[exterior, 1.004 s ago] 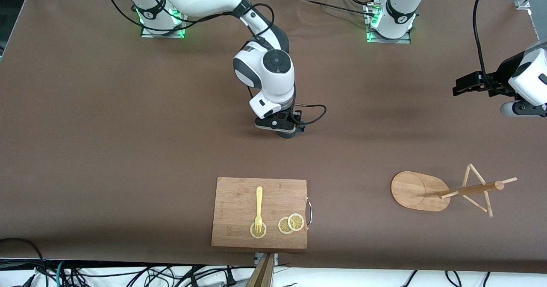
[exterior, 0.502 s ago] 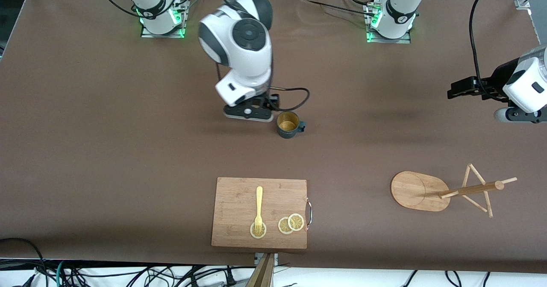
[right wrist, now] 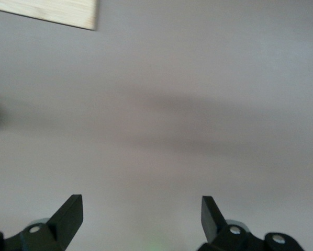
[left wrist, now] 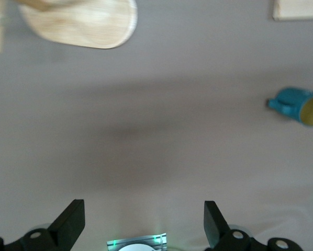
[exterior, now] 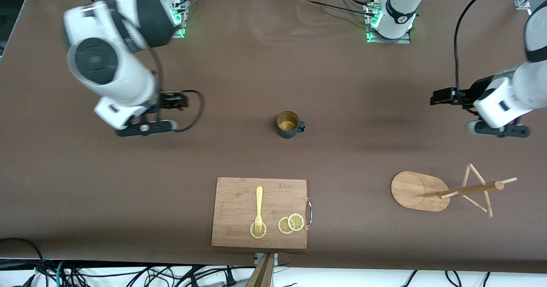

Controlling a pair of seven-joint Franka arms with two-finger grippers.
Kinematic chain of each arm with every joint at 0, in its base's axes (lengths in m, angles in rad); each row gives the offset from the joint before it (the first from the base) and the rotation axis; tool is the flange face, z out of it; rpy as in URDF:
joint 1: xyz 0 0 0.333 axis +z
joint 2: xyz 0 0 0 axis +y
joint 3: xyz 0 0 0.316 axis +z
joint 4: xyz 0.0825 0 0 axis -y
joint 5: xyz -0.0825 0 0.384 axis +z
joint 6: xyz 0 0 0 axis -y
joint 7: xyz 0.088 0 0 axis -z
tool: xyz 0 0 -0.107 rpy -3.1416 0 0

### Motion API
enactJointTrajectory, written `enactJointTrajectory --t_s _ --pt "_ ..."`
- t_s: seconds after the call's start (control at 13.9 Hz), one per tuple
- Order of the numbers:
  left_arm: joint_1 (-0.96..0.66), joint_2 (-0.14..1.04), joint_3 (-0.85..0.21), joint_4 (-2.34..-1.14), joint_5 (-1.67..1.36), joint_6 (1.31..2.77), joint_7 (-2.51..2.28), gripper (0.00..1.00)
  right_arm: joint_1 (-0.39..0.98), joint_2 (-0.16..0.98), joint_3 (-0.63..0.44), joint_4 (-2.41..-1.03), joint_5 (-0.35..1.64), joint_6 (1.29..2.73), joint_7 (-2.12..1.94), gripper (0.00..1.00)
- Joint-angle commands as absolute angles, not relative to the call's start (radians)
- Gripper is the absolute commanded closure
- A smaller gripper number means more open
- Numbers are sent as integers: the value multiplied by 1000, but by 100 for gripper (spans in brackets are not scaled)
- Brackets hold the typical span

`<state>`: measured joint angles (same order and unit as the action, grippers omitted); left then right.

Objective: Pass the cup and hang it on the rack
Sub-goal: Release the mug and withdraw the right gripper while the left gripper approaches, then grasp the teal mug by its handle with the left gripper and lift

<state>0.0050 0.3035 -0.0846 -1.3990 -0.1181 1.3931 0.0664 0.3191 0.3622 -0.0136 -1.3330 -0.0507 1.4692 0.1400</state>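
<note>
the cup (exterior: pixel 289 124) stood upright on the brown counter (exterior: pixel 239 77) near its middle, ochre inside showing, its loop handle turned toward the left arm's end, and nothing was touching it. the right gripper (exterior: pixel 143 127) hung over bare counter toward the right arm's end, well apart from the cup; in its wrist view the jaws were spread wide with nothing between the fingers (right wrist: pixel 67 214), only counter below and a corner of the cutting board (right wrist: pixel 52 13) at the edge. the left gripper (exterior: pixel 498 130) hung over the counter toward the left arm's end, also well apart from the cup, and its wrist view showed the jaws spread and empty as well, fingers (left wrist: pixel 70 222) apart, with the cup (left wrist: pixel 298 104) and the oval base of the rack (left wrist: pixel 83 23) in sight beneath it. the rack (exterior: pixel 444 191) stood nearer the front camera than the left gripper, its oval base flat on the counter, post and thin pegs bare. the cutting board (exterior: pixel 260 212) lay nearer the front camera than the cup, carrying a yellow fork (exterior: pixel 259 210) whose tines rested on one lemon slice (exterior: pixel 257 231), with two more lemon slices (exterior: pixel 291 224) overlapping just beside it, near the board's metal handle (exterior: pixel 309 212).
</note>
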Motion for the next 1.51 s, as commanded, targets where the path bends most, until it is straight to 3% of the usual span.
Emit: enactJointTrajectory --t_s 0.0,0.22,0.43,0.57,0.79,1.0,1.36,1.43 --pt "-44 359 -83 -1376 -172 1422 223 0 319 304 -130 -1362 -28 1424 -18 0" --pt "-118 394 -84 -1387 -196 1475 415 0 318 262 -268 -1400 10 1442 -155 0" --pt "-120 429 -100 -1440 -316 1564 685 0 318 193 -389 -1535 18 1535 -292 0" --pt "-120 430 -110 -1508 -369 1662 878 0 319 123 -391 -1638 20 1633 -342 0" --pt "-114 428 -110 -1655 -515 1852 1195 0 321 101 -391 -1658 20 1643 -350 0" --pt "-106 430 -109 -1816 -792 2008 1570 0 284 89 -315 -1649 3 1598 -299 0" --pt "-113 492 -109 -1974 -1198 2118 2024 0 23 58 -59 -1649 -2 1603 -247 0" --pt "-118 515 -109 -2008 -1309 2128 2134 0 -6 46 -57 -1649 6 1600 -206 0"
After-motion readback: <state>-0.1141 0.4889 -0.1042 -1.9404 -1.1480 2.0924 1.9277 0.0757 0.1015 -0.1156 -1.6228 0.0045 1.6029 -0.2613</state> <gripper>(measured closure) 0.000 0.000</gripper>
